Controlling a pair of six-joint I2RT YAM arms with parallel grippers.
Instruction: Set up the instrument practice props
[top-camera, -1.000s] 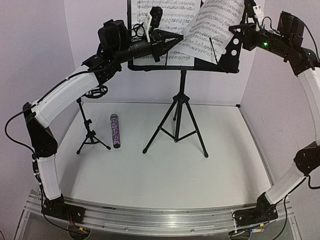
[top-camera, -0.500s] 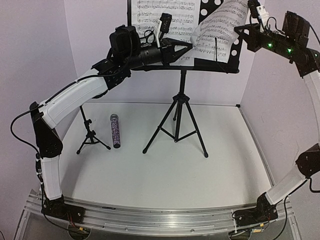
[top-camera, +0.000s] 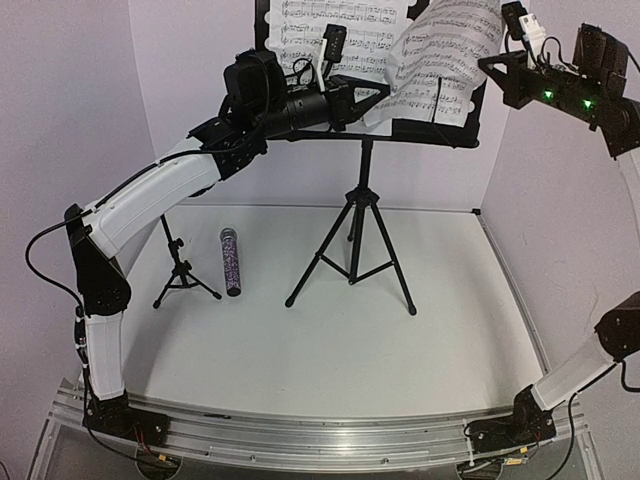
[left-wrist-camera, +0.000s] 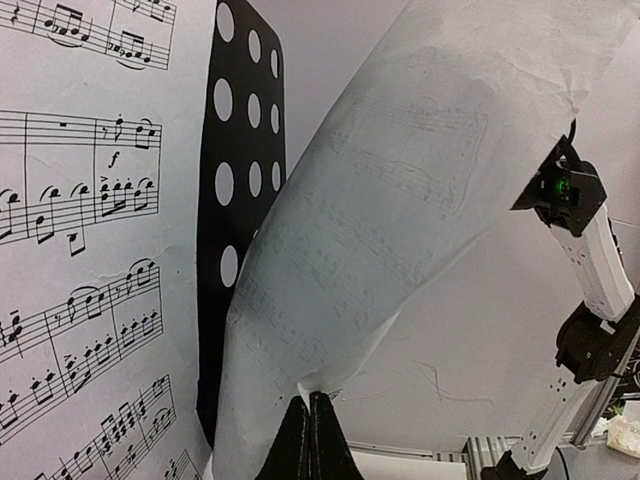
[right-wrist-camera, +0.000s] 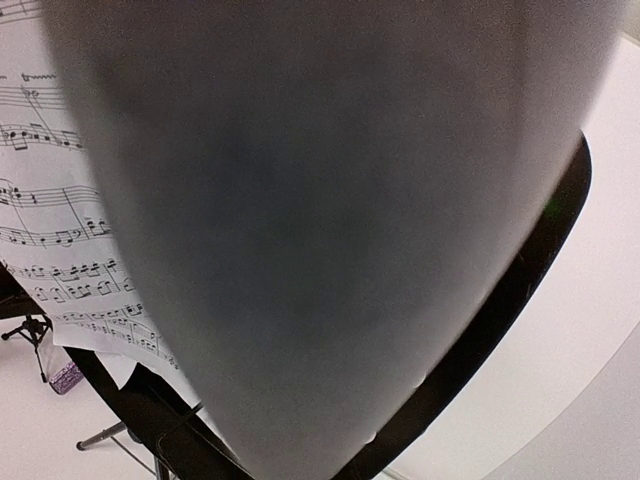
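Near the middle of the music stand, my left gripper pinches the bottom of the curled sheet. The right gripper is closed, its hold unclear. I'd seat the sheet flat before releasing.

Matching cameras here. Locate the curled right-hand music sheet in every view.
Top external: curled sheet sits upper right.
Left wrist: the sheet crosses the centre, back side showing, its bottom edge in the left claw.
Right wrist: probably the grey blur filling the middle.
Shared landmark: black perforated desk.
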